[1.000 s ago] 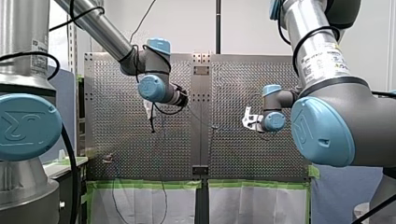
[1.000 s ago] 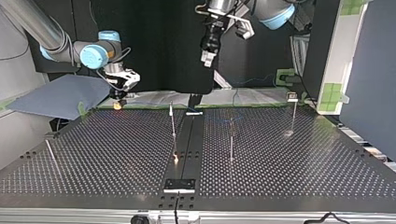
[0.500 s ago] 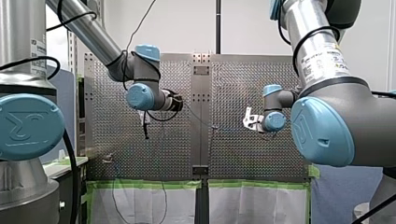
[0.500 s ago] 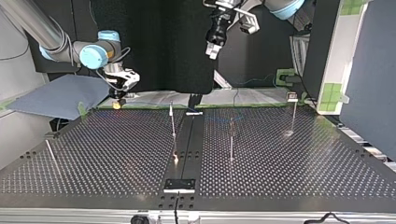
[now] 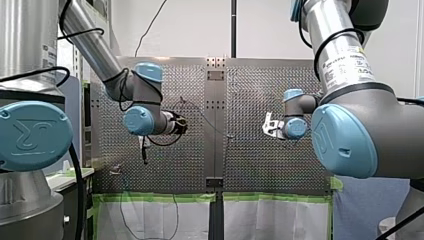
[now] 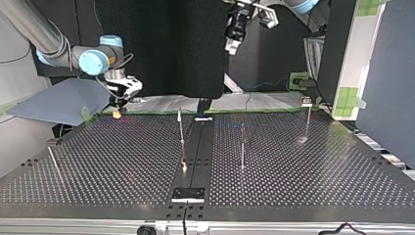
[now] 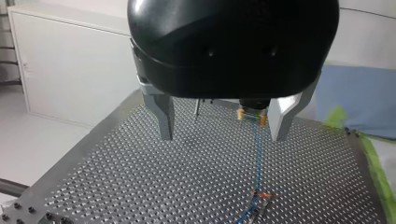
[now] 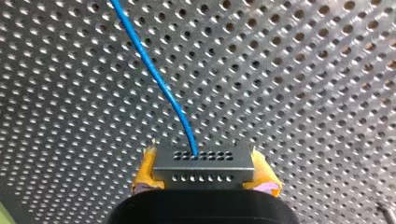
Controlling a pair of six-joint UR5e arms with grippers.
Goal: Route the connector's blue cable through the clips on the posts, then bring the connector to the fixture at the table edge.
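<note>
Perforated steel covers the desk (image 6: 318,176), with thin posts (image 6: 242,147) standing well apart and the fixture (image 6: 188,194) at the near edge in the top view, midway along. Wide stretches of plate lie open between the posts and toward both side edges. Green tape (image 6: 274,108) lines the far edge.

My right end effector (image 6: 117,111) works low at that far edge, at the top view's left, just beside a blue-grey sheet (image 6: 63,100). My left end effector (image 6: 232,46) hangs high above the desk, well clear of every post.

The right wrist view shows the grip: yellow pads (image 8: 144,175) clamp the grey connector (image 8: 204,161) from both sides, and the blue cable (image 8: 159,79) leaves its top row of holes and runs off over the plate. Only the left wrist view shows the left arm's metal fingers (image 7: 163,114) spread wide with nothing between them. Past them the cable drops from the held connector to a clip (image 7: 259,196) on a post nearer the camera.

Over the last second the left arm has swung toward the front view's left and its end effector has climbed in the top view. The right end effector has edged slightly toward the top view's left, keeping its hold on the connector.
</note>
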